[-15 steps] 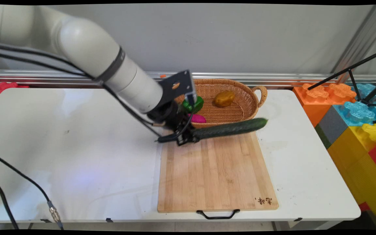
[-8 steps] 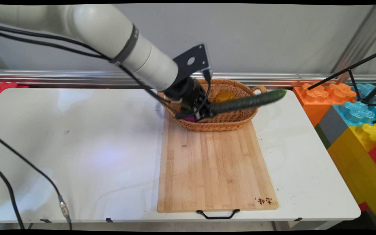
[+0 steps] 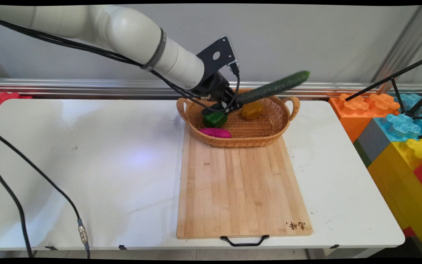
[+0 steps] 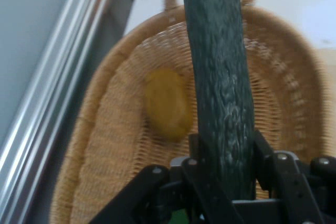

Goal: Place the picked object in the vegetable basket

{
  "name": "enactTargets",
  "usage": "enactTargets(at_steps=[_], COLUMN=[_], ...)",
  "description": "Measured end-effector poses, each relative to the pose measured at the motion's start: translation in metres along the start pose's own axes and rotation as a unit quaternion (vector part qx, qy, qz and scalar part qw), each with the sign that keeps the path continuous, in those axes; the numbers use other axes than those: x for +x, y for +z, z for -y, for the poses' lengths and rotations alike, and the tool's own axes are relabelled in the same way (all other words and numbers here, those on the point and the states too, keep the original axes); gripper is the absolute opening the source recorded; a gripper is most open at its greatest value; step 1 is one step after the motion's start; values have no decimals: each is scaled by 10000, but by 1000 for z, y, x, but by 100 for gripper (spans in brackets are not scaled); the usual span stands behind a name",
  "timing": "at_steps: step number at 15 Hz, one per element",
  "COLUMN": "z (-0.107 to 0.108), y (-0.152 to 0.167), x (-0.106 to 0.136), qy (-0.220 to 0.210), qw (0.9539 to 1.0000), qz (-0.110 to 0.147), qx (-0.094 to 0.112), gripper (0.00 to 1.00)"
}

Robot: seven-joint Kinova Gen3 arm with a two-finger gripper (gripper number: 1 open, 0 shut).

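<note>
My gripper [image 3: 233, 105] is shut on one end of a long dark green cucumber [image 3: 273, 87], which juts up and to the right above the wicker basket [image 3: 269, 135]. In the hand view the cucumber [image 4: 220, 87] runs straight up from between the fingers of my gripper [image 4: 226, 177]. Below it in the basket [image 4: 105, 145] lies a yellow-brown potato [image 4: 167, 104]. The main view shows the potato [image 3: 251, 110], a green pepper [image 3: 214, 119] and a magenta piece [image 3: 215, 132] lying in the basket.
A wooden cutting board [image 3: 242, 187] with a black handle lies in front of the basket on the white table [image 3: 86, 165]. Big coloured blocks [image 3: 398, 132] stand at the right. A black cable [image 3: 50, 190] crosses the table's left part.
The gripper has lifted the cucumber from the board's far edge and carried it back over the basket. The cucumber's free end now tilts higher.
</note>
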Motion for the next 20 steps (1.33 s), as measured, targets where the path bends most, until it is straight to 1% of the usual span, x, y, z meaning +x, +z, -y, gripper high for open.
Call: enactTargets(at_steps=[3, 5, 8, 14, 15, 20], z=[11, 15, 13, 4, 3, -3], y=[19, 32, 47, 66, 69, 79], x=[-10, -17, -28, -38, -39, -38], qy=[-197, -379, -687, -1169, -1253, -1551], qw=[9995, 9988, 9971, 9927, 9917, 9877], qz=[-24, -8, 51, 115, 109, 64], qx=[231, 313, 329, 269, 248, 173], gripper=[0, 0, 0, 0, 100, 100])
